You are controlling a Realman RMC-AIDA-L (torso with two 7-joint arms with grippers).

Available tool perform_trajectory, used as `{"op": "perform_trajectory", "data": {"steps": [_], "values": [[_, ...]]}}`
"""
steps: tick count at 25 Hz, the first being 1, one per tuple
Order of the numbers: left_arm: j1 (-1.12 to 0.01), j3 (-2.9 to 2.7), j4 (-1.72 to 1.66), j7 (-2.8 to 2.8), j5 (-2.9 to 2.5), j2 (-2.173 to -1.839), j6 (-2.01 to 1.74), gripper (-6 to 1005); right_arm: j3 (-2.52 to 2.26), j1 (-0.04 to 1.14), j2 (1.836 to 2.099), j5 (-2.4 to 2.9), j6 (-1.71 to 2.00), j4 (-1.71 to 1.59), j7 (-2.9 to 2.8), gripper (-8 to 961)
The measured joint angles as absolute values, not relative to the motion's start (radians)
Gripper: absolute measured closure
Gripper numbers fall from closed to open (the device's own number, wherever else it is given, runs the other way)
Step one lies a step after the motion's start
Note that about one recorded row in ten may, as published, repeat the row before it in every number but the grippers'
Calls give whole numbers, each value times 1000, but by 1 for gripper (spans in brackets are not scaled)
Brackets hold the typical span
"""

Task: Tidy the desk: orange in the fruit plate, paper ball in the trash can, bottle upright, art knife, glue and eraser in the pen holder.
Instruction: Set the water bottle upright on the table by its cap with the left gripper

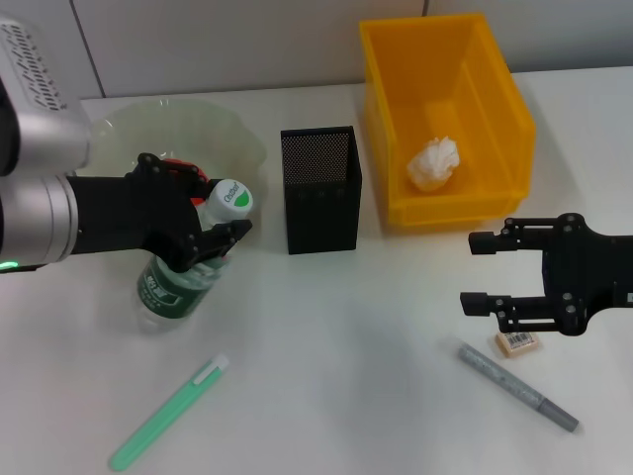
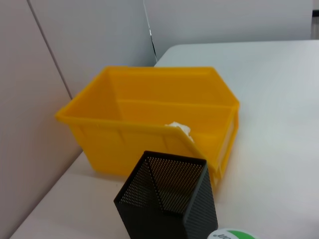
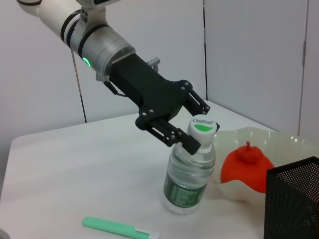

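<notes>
A clear water bottle [image 1: 176, 285] with a green label and a green-and-white cap stands upright on the table; it also shows in the right wrist view [image 3: 189, 177]. My left gripper [image 1: 220, 234] is shut around its neck, as the right wrist view [image 3: 192, 127] shows. The orange [image 1: 184, 170] lies in the pale fruit plate [image 1: 213, 124]. The paper ball [image 1: 435, 163] lies in the yellow bin [image 1: 495, 74]. My right gripper [image 1: 478, 271] is open and empty, high above the table. A grey pen-shaped tool [image 1: 516, 386] and a green stick [image 1: 168, 413] lie on the table.
The black mesh pen holder [image 1: 318, 188] stands empty between the bottle and the bin; it also shows in the left wrist view [image 2: 167, 199]. The bin [image 2: 149, 114] sits just to the right of it. A wall runs along the table's far edge.
</notes>
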State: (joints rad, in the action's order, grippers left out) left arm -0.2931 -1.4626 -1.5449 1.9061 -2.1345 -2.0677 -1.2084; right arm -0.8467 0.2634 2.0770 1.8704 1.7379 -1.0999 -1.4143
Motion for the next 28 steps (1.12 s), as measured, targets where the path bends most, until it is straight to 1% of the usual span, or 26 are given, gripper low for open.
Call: {"op": "perform_trajectory", "data": {"steps": [4,21,28], "values": [[-268,-1435,-1545,1866,-2080,-2066,-1216,559,-847,265,2077,1871,1738,-1100,-1414,258],[-264,-1382,-1527,1856,-2078,-2066,-1230,559,-847,269,2077,1871,1738,-1100,-1414,258],[-244,-1377,-1535,1856,-2078,-2066,-1234,559,-847,271,2077,1871,1738,-1100,-1414,258]]}}
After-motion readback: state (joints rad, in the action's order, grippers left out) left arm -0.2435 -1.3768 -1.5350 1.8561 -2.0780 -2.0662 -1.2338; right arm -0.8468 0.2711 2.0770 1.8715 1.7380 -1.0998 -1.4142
